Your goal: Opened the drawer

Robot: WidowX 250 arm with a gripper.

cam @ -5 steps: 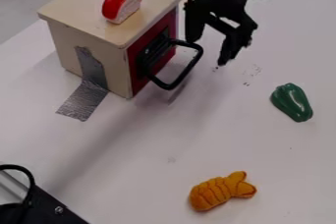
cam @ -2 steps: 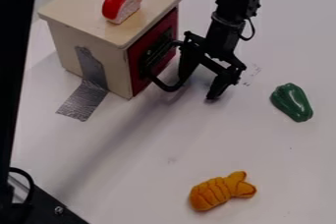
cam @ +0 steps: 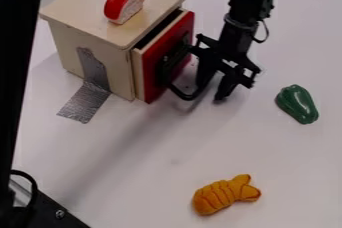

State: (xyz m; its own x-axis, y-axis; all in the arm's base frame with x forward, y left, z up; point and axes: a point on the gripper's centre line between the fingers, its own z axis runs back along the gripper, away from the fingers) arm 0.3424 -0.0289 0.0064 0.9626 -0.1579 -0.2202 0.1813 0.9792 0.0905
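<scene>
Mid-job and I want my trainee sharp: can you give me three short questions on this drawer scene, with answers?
1. True or false: the drawer juts out from the wooden box.
2. Which thing sits on top of the box?
A. Green toy pepper
B. Red half-round toy with a pale cut face
C. Orange soft toy
3. Fill in the blank: the gripper is down at the drawer's black ____.

Key: 1 true; 2 B; 3 handle.
</scene>
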